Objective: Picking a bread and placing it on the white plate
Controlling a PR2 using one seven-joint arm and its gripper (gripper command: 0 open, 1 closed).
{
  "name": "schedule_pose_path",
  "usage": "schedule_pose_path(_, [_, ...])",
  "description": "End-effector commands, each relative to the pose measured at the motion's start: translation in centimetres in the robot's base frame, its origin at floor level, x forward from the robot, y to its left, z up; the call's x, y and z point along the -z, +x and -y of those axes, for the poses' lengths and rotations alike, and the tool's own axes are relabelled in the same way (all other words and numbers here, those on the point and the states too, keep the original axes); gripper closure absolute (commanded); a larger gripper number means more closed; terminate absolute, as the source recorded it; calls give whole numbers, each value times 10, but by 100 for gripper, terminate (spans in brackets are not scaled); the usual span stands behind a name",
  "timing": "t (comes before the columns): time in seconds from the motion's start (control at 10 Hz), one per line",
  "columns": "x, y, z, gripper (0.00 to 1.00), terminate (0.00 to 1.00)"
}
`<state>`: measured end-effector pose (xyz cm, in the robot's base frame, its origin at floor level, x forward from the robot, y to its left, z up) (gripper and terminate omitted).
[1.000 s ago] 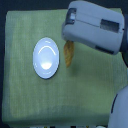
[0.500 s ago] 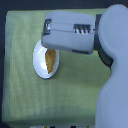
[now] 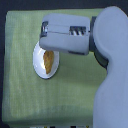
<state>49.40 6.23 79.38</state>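
Arm shifted slightly left since last frame, covering more of plate [image 3: 40, 67], bread [image 3: 48, 61] lying on plate toward 2 o'clock, fingers [image 3: 47, 49] hidden under arm housing, opening can't tell, green table [image 3: 20, 100]

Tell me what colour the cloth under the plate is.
The cloth is light green with a fine woven check, seen in the exterior view, the only one.

jaws and white plate's [image 3: 39, 67] top hidden
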Motion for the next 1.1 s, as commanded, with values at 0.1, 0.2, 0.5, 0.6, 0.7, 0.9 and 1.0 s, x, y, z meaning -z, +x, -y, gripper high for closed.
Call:
schedule_pose_path(0.1, [7, -3, -9, 100, 0])
schedule_pose_path(0.2, [8, -4, -10, 0, 0])
schedule_pose_path(0.5, [8, -8, -8, 0, 0])
schedule_pose_path(0.6, [7, -8, -8, 0, 0])
schedule_pose_path(0.7, [6, -6, -9, 0, 0])
schedule_pose_path(0.9, [5, -7, -7, 0, 0])
schedule_pose_path(1.0, [5, -6, -7, 0, 0])
